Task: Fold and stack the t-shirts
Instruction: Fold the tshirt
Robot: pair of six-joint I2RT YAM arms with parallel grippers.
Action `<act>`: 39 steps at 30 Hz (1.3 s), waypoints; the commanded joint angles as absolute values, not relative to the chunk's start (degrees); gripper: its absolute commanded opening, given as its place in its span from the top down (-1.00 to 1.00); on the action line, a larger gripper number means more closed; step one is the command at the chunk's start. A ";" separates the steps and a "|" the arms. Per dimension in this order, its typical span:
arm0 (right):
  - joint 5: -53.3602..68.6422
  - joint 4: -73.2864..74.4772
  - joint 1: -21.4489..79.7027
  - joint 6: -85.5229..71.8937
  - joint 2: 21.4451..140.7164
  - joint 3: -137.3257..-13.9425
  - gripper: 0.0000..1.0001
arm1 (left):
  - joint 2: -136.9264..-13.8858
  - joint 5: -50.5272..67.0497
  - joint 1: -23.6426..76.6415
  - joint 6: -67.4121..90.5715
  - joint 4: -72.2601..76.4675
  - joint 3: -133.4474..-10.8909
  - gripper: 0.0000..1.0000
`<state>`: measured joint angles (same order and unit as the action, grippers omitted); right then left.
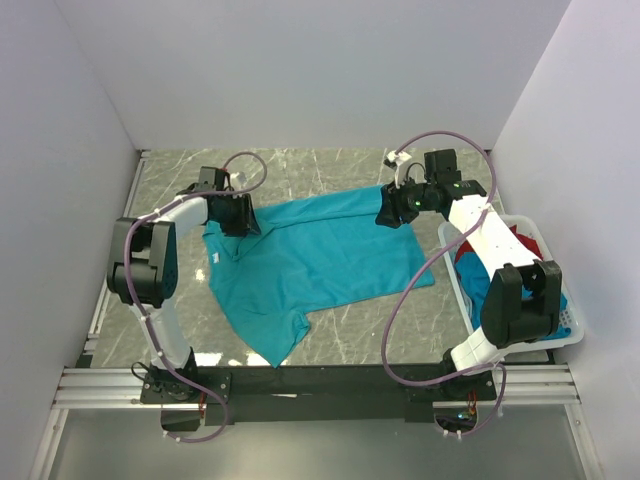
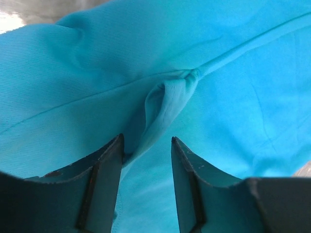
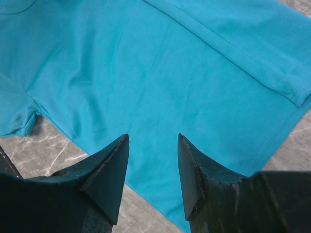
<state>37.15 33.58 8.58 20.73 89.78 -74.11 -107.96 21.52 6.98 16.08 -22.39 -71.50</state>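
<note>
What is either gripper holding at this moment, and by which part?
Nothing is clearly held. The left gripper is open, straddling a raised fold near a seam of the teal t-shirt. The right gripper is open over the shirt's flat fabric.

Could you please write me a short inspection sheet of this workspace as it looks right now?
Surface: grey marbled table.
Job's things: teal t-shirt spread flat, partly rumpled; red and blue shirts in the white basket.
Clutter: nothing seen.
Grippers: left gripper open over a fabric pucker; right gripper open above the shirt's edge.
Cables: purple cables loop along both arms.
Surroundings: plain white walls.
</note>
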 commanded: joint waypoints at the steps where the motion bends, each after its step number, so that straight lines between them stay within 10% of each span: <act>1: 38.32 32.70 7.91 21.45 89.47 -74.00 -0.03 | -107.93 23.73 8.35 14.85 -23.38 -74.27 0.03; 29: 38.23 33.13 7.03 21.71 90.97 -74.09 -0.02 | -96.24 8.08 18.20 14.59 -25.93 -74.09 -0.35; 39: 37.97 33.31 7.12 21.53 92.29 -74.36 -0.01 | -100.63 18.89 17.14 18.02 -21.27 -73.56 0.11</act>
